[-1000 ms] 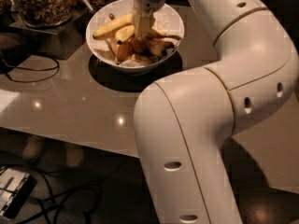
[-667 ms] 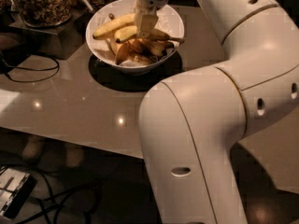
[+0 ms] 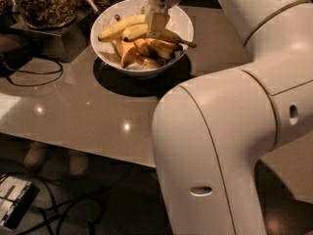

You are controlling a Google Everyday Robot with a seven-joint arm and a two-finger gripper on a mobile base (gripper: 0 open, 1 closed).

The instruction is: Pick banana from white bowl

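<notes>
The white bowl [image 3: 182, 24] stands at the far middle of the glossy table. In it lie the banana [image 3: 133, 32], curved, with its thin stem pointing right, a longer yellow banana [image 3: 113, 28] to its left, and small orange-yellow fruit pieces [image 3: 128, 54] below. My gripper [image 3: 157, 24] reaches down from above into the bowl, right over the banana's middle, touching or nearly touching it. It hides part of the banana.
A glass jar of brown nuts [image 3: 45, 4] stands on a dark box at the far left. A black cable [image 3: 34, 80] loops on the table's left. My white arm [image 3: 220, 131] fills the right foreground. The table's front edge [image 3: 73, 148] runs across the lower left.
My gripper has shifted slightly right and up over the bowl. The arm's big foreground joint has swung to the right. The bowl has not moved.
</notes>
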